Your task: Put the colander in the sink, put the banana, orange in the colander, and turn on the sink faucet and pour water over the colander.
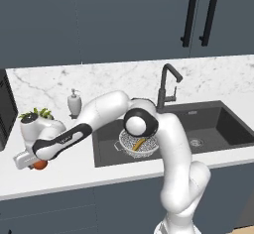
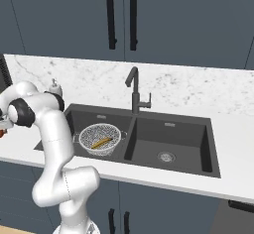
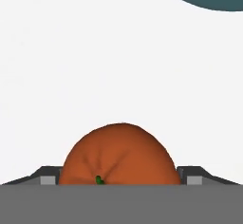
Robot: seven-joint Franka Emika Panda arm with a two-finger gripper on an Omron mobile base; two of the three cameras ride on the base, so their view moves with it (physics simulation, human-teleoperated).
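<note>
Pincer (image 1: 37, 164) sits low over the white tabletop (image 1: 69, 171), well left of the sink (image 1: 218, 124) in the left base view, with the orange (image 1: 40, 164) tucked right under it. From here I cannot tell whether the jaws press on the fruit. A colander (image 1: 133, 143) rests in the sink's left basin with the banana (image 1: 138, 144) lying inside it. The faucet (image 1: 166, 87) stands behind the sink, and a white soap dispenser (image 1: 74, 102) and a small potted plant (image 1: 35, 114) stand on the tabletop left of the sink.

Right base view: the colander (image 2: 100, 139) holds the banana (image 2: 101, 142) in the left basin of the sink (image 2: 173, 134); the faucet (image 2: 135, 91) rises behind the divider.

Hand view: the orange (image 3: 119, 155) lies between the two fingertips (image 3: 47, 179), which stand just beside it on either side; contact cannot be judged.
</note>
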